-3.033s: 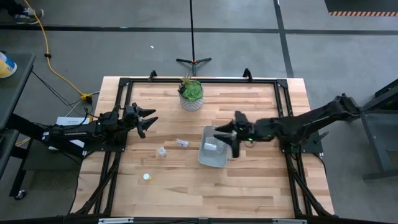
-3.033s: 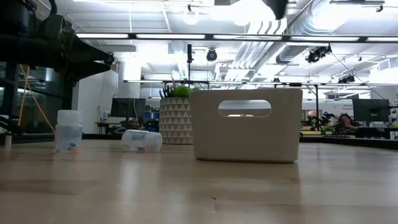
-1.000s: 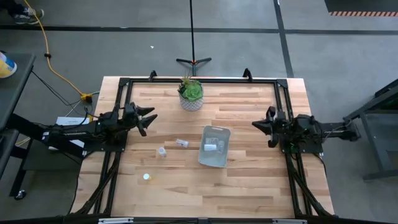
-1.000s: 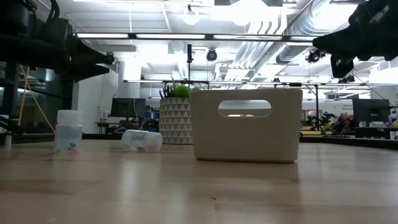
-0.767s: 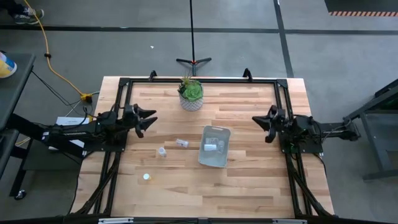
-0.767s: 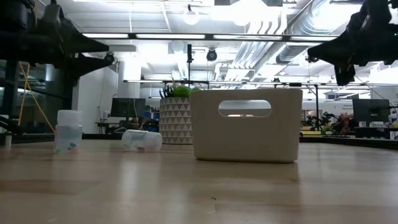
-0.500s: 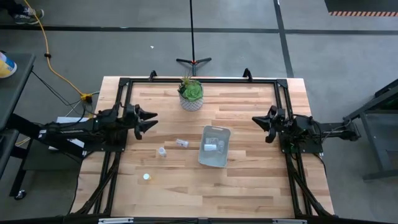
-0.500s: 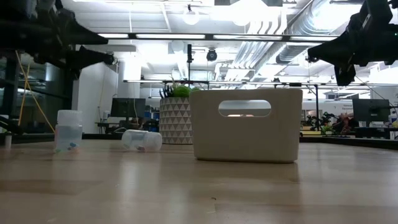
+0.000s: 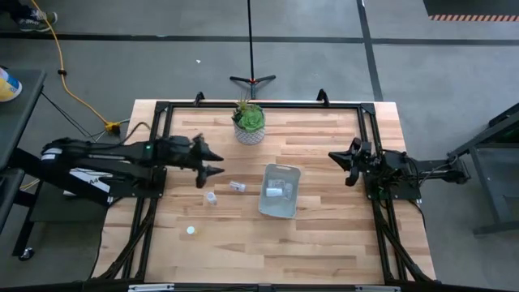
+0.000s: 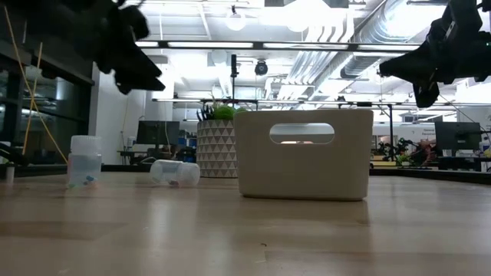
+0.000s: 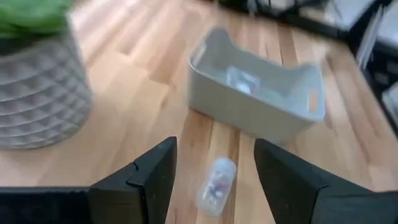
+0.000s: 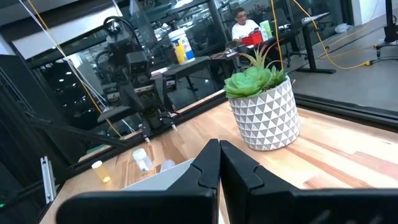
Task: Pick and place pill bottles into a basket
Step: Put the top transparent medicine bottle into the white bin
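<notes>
My left gripper [image 9: 217,164] hangs open above the table's left half, fingers pointing toward the right edge. In its wrist view a pill bottle [image 11: 216,185] lies on its side on the table below and between the open fingers, untouched. A second bottle [image 9: 211,198] stands upright nearer the front edge, and a third, yellowish bottle [image 9: 190,230] stands nearer still. The grey-blue basket [image 9: 290,203] sits at mid-table with a bottle [image 9: 276,191] inside. My right gripper [image 9: 339,156] waits shut, high at the right edge.
A green plant in a white patterned pot [image 9: 249,123] stands at the far middle of the table, behind the basket. Black frame rails [image 9: 259,105] run along the far, left and right edges. A person [image 12: 245,28] sits in the room beyond the table.
My left gripper has swung out from the left edge toward the table's right, coming over the lying bottle near the basket, still open. The bottles and the basket have not moved.
</notes>
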